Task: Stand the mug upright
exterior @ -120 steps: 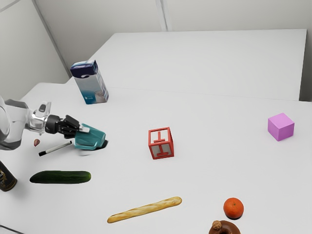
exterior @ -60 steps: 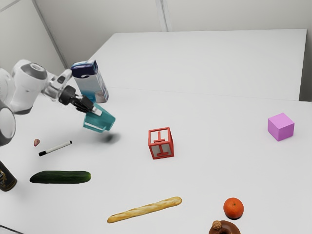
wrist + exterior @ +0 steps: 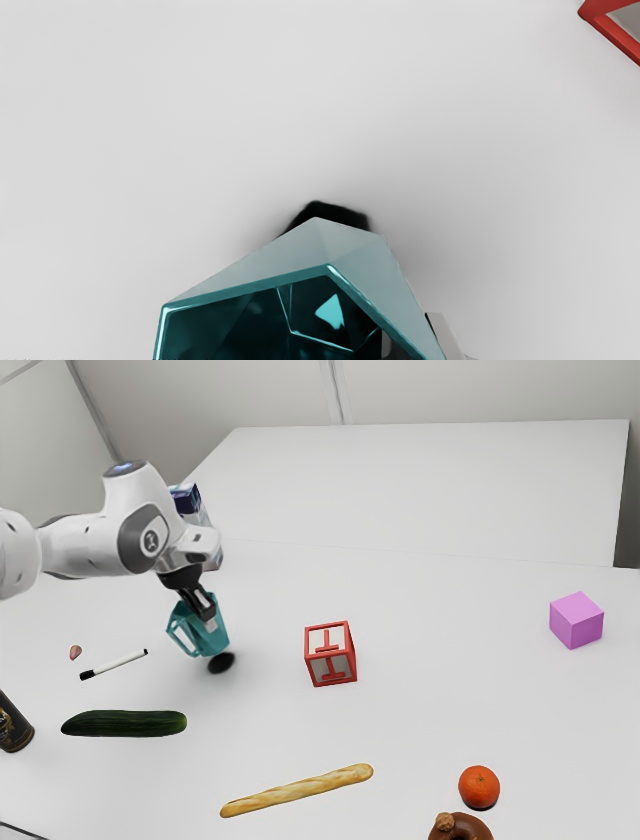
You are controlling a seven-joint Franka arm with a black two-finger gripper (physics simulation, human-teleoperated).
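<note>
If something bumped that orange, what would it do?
The orange would probably roll, since it looks nearly round and the table seems flat. Pushed toward the brown doughnut close by, it would likely bump it.

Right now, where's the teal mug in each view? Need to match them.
Exterior view: teal mug toward the view's left, held in the tool above its dark shadow, between the marker and the red-edged letter block.
Wrist view: mug right at the tool, open rim toward the camera, wall pinched between the fingers.
Shared landmark: the letter block, cut off by the frame in the wrist view.
</note>
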